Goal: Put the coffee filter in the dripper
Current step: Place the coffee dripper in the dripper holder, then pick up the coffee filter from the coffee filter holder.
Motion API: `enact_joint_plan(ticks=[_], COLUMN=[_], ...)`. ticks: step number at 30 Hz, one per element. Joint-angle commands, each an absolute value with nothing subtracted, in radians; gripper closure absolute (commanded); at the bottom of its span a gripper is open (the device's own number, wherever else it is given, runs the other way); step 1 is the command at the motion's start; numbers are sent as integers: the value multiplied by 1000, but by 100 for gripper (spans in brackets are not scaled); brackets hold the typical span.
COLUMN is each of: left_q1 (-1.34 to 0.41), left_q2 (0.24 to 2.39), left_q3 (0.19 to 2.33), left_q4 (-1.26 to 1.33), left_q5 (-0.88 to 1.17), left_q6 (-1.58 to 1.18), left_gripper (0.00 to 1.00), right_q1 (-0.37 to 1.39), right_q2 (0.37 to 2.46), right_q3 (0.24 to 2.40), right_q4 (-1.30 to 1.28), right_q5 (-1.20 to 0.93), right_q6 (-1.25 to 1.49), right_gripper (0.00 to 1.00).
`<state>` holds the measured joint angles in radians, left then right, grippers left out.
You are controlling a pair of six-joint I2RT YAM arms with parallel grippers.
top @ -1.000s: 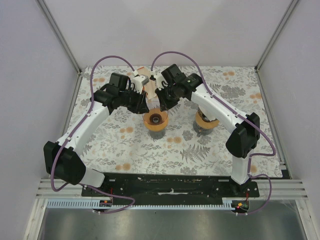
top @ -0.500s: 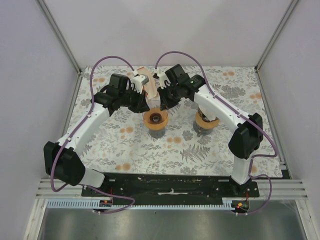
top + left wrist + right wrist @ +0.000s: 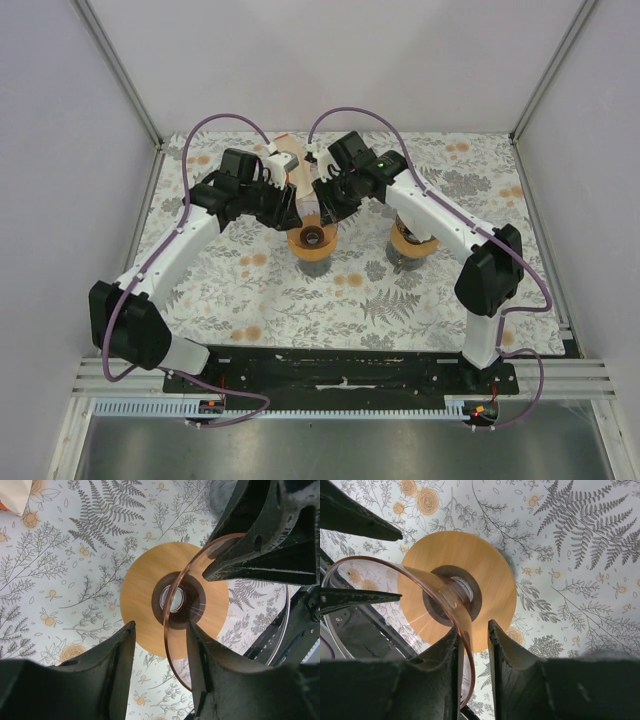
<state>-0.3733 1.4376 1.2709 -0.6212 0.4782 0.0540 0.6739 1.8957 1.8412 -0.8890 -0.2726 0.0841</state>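
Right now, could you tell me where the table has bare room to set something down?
The near strip of table between the dripper and the arm bases is bare. So is the far right corner beyond the right arm. Centre is crowded: the left gripper and right gripper meet over the dripper.

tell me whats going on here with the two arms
Both arms are at the clear, orange-based dripper in the middle of the table. The left gripper and the right gripper straddle its rim from opposite sides. The left one is open; whether the right one is pinching cannot be told. There is no filter in the cone yet. A pale paper, possibly the filter, shows in the corner of the left wrist view.
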Motion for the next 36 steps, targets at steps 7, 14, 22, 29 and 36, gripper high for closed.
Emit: enact_joint_plan(ticks=[7, 14, 22, 29, 36], left_q1=[-373, -350, -287, -319, -321], left_q2=[1417, 1427, 1534, 1848, 2094], left_q3=[1425, 1511, 1627, 1811, 1956], left_q4=[-765, -762, -490, -425, -374], left_q5=[486, 486, 206, 14, -90], left_q6=[106, 89, -26, -32, -18], left_gripper=[38, 34, 42, 48, 50], right_q1=[667, 666, 627, 604, 603], right_q2=[1844, 1783, 1528, 1385, 1370], right_q3=[1937, 1973, 1869, 1689, 1597], right_q4=[-933, -931, -799, -719, -718], right_q5=[-259, -311, -209, -49, -6], right_q6=[52, 32, 69, 71, 58], right_gripper=[50, 41, 36, 34, 34])
